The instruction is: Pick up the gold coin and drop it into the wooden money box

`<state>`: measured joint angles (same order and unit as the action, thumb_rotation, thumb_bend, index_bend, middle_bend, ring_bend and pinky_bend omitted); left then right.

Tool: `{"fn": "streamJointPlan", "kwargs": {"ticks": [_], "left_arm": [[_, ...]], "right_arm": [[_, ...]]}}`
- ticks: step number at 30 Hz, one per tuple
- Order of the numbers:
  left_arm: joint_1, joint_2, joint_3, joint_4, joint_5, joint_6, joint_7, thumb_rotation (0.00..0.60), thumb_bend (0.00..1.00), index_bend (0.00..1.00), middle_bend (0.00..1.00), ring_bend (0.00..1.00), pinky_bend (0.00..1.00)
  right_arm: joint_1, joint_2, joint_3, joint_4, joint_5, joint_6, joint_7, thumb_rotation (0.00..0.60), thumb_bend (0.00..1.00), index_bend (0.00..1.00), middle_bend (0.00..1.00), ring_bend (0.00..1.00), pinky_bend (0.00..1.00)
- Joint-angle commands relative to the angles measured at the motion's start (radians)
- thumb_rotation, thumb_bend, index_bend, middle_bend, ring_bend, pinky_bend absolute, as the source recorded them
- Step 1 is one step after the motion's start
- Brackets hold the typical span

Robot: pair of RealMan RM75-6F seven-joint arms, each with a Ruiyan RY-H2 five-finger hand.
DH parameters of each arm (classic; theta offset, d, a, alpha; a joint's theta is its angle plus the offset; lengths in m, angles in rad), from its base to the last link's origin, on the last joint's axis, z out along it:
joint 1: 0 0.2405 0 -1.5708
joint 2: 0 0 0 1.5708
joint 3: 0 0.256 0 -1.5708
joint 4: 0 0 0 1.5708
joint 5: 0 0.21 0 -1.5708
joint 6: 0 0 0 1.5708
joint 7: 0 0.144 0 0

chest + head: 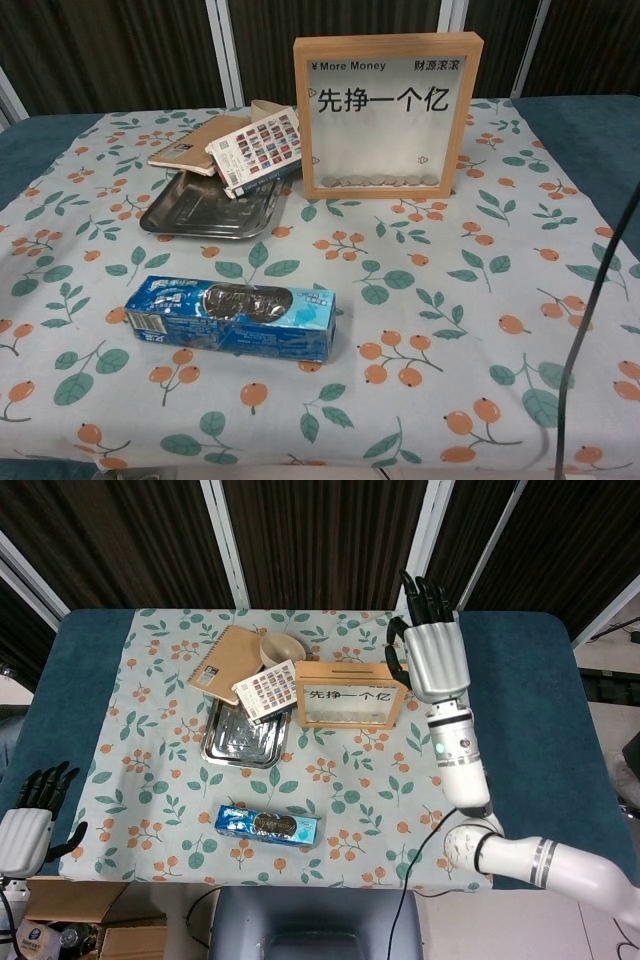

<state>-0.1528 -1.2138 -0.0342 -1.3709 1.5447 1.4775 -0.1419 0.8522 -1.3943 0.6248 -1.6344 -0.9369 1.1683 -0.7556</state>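
While we look down from the head view, our right hand (432, 655) hangs raised beside the right end of the wooden money box (351, 694), fingers (424, 597) partly curled and close together, gripping nothing. Our left hand (28, 825) waits off the lower left corner of the surface (520, 740), fingers apart and empty. The floral cloth (160, 770) carries a metal tray (244, 735), a brown notebook (224, 664), a small bowl (283, 650), a patterned card pack (264, 694) and a blue biscuit packet (267, 825).

From the chest view, neither hand shows. The box (385, 115) reads "¥ More Money" and "先挣一个亿", with coins (379, 181) along its bottom. We cannot find a loose gold coin, and the packet's (232, 318) label is too blurred to read.
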Motion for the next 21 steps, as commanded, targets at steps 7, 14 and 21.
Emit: {"fn": "streamJointPlan", "kwargs": {"ticks": [7, 14, 21], "left_arm": [[-0.001, 0.006, 0.000, -0.002, -0.004, -0.007, -0.007, 0.600, 0.36, 0.00, 0.00, 0.00, 0.00], [-0.005, 0.000, 0.001, 0.007, -0.009, -0.020, -0.008, 0.600, 0.36, 0.00, 0.00, 0.00, 0.00], [-0.007, -0.005, 0.001, 0.014, -0.011, -0.024, -0.011, 0.600, 0.36, 0.00, 0.00, 0.00, 0.00]], "right_arm": [[0.175, -0.062, -0.051, 0.161, 0.270, -0.086, -0.150, 0.600, 0.64, 0.79, 0.12, 0.00, 0.00], [0.222, -0.108, -0.106, 0.200, 0.315, -0.075, -0.161, 0.600, 0.64, 0.79, 0.12, 0.00, 0.00], [0.259, -0.131, -0.135, 0.217, 0.335, -0.059, -0.164, 0.600, 0.64, 0.79, 0.12, 0.00, 0.00]]}}
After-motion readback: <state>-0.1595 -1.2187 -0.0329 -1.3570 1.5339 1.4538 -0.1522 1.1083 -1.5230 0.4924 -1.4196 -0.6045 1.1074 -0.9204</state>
